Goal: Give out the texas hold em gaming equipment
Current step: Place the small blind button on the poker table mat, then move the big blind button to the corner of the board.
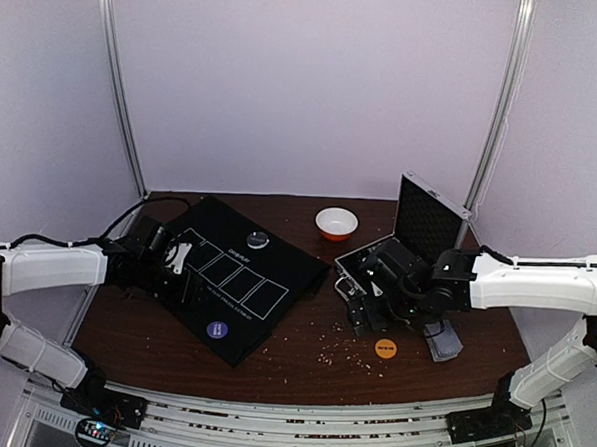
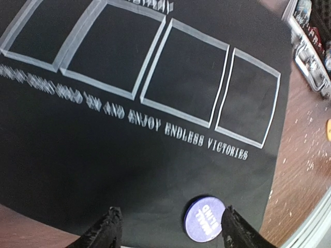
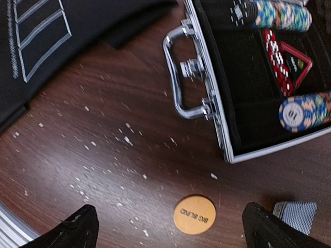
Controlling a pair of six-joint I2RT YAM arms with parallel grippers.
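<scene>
A purple disc [image 2: 205, 218] [image 1: 216, 329] lies flat on the black mat [image 2: 129, 155] [image 1: 245, 291]. It sits just inside the right finger of my open left gripper [image 2: 170, 212] [image 1: 183, 270], and nothing is held. An orange disc [image 3: 194, 214] [image 1: 385, 348] lies on the wooden table between the wide-open fingers of my right gripper [image 3: 170, 209] [image 1: 362, 312], touching neither. A pale grey disc [image 1: 259, 239] rests on the mat's far edge. Rows of striped poker chips [image 3: 282, 14] lie in the open case [image 3: 227, 129] [image 1: 424, 225]. Grey-blue-backed cards [image 3: 296, 214] [image 1: 445, 341] lie right of the orange disc.
A white bowl with an orange rim [image 1: 337, 223] stands at the back centre. The case's metal handle [image 3: 181, 77] sticks out toward the mat. White crumbs are scattered over the brown table [image 1: 312, 354]. The mat carries several outlined card boxes [image 2: 186, 77].
</scene>
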